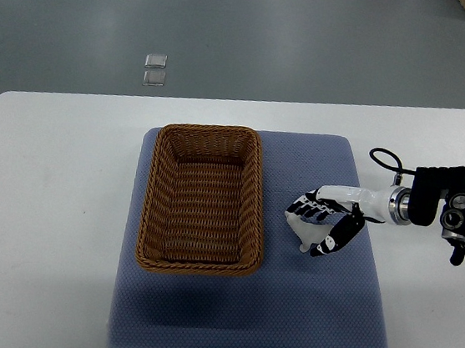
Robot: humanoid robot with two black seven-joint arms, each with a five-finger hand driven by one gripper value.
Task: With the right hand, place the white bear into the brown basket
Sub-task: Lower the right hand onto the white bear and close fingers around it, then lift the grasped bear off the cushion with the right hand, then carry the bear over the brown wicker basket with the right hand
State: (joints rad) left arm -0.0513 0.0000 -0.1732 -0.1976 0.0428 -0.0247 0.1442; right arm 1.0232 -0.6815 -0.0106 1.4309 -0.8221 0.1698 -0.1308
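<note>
Right of the brown basket [203, 200], on the blue mat [300, 316], my right hand [325, 225] has its fingers curled around the white bear [304, 229], bear outside the basket.

My right arm [438, 210] reaches in from the right edge, forearm lying nearly level and wrist straight. The right hand [325, 223] at its end faces palm down, fingers [306, 208] curled around something white beneath it. I see no left arm.
</note>
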